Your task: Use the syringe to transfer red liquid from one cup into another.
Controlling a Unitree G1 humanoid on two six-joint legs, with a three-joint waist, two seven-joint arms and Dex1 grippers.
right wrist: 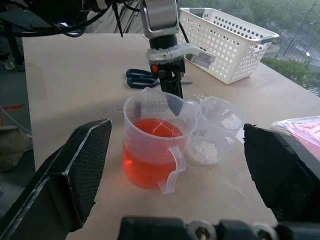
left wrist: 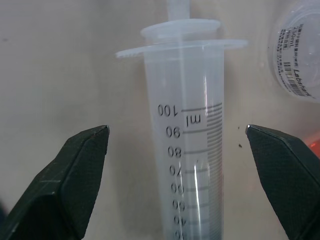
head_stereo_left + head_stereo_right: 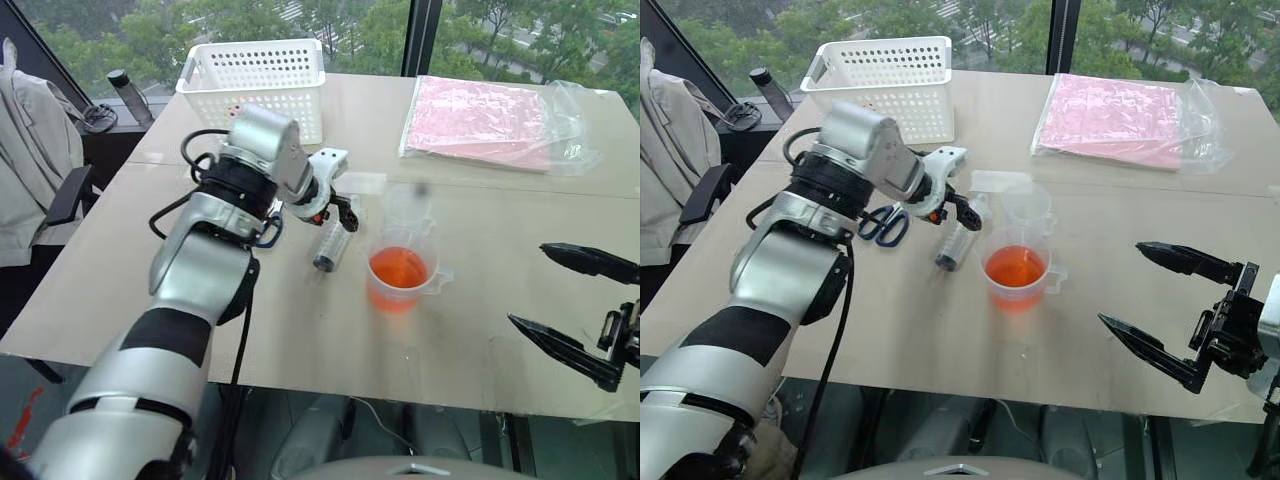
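1. Left wrist view puts us right over the syringe (image 2: 187, 145): a clear plastic barrel with a wide flange, the plunger pushed in, and black printed graduations with "ml" and numbers running down from 100.
2. Our left gripper (image 2: 177, 131) has its two black fingers (image 2: 75, 170) spread on either side of the barrel, with bare table showing between each finger and the plastic; we hold nothing.
3. From the head views we see the syringe (image 3: 330, 248) lying flat on the tan table (image 3: 300, 340), just to the left of the handled measuring cup (image 3: 402, 275), with our left gripper (image 3: 345, 212) pointing down over its far end.
4. The measuring cup is clear, with a side handle and a pouring lip, and holds translucent orange-red liquid (image 3: 398, 268) to roughly the middle of its height.
5. The smaller clear cup (image 3: 1028, 208) stands just behind the measuring cup, nearly see-through.
6. Our right gripper (image 3: 1150, 290) hangs above the table's near right edge, well apart from both cups, fingers spread wide and empty.
7. Blue-handled scissors (image 3: 885, 225) lie beside our left wrist; a white perforated basket (image 3: 255, 80) and a pink packet in a clear bag (image 3: 485, 120) sit at the far side.
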